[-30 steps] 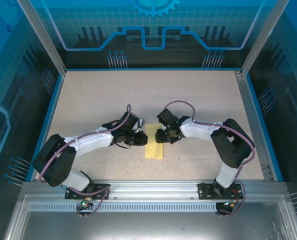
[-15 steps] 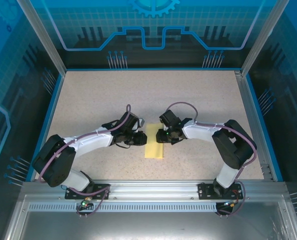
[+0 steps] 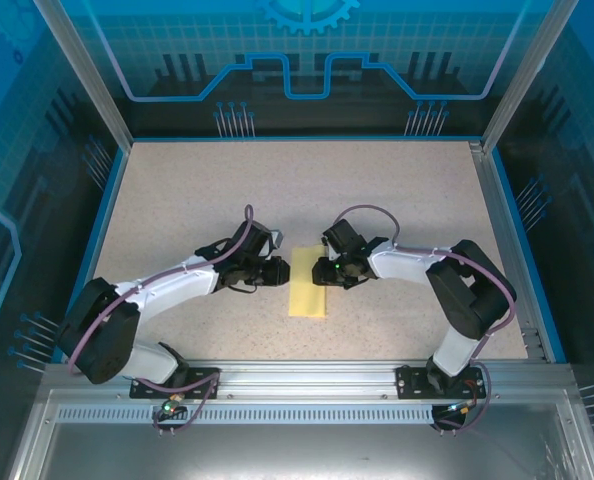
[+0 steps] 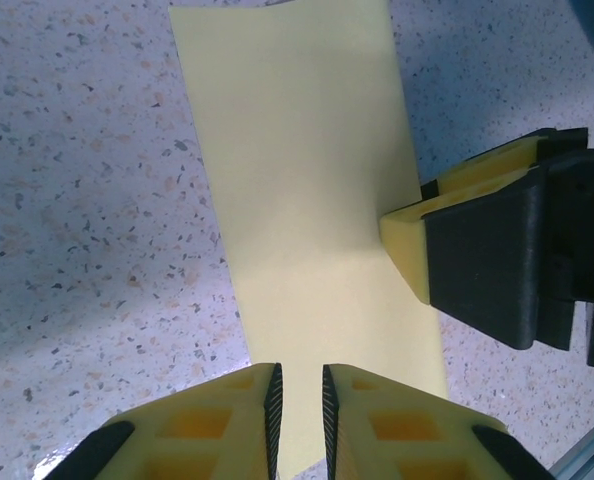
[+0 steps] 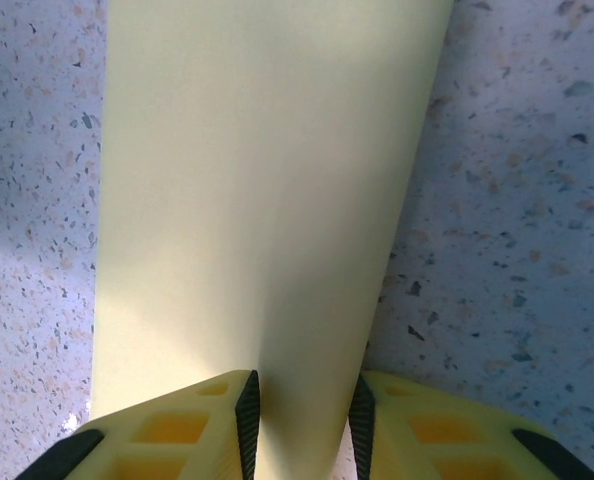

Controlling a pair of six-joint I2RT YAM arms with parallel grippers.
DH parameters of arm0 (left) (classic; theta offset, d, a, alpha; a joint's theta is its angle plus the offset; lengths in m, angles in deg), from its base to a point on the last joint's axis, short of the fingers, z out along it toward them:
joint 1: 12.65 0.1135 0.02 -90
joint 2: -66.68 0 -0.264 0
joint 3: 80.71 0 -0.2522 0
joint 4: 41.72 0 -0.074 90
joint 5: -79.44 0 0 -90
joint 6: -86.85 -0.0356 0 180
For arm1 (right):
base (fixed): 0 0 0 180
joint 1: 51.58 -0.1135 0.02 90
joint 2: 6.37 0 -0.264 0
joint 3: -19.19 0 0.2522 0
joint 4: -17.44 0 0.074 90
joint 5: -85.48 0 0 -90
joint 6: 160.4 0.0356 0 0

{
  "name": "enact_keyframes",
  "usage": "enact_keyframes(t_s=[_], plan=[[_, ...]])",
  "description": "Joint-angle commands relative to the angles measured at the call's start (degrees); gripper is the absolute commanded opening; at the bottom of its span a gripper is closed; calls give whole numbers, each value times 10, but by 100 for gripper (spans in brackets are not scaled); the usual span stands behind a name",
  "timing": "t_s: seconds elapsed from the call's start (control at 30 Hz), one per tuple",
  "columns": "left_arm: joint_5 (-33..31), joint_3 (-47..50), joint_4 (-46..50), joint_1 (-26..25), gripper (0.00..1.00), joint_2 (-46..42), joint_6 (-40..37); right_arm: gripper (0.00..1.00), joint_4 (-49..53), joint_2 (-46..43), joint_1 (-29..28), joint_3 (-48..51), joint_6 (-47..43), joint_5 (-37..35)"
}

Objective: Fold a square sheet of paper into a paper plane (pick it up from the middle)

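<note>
The paper [image 3: 309, 293] lies on the table [image 3: 397, 200], its right edge at the right tool; left tool [image 4: 299, 388] barely parted, right tool [image 5: 303, 398] spread wider.

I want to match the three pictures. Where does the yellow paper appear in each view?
Top view: the yellow paper lies at centre, between the left hand and right hand.
Left wrist view: yellow paper from top middle down to bottom.
Right wrist view: yellow paper down the middle.
Shared landmark: the speckled table.
</note>
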Motion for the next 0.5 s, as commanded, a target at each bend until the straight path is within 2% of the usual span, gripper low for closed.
enact_keyframes(t_s=[0.0,0.47], plan=[[-13,15,0,6,21,-19,9,32,7,-1,5,7,5,6],[-22,28,-1,15,22,-39,16,35,-3,3,10,25,20,10]])
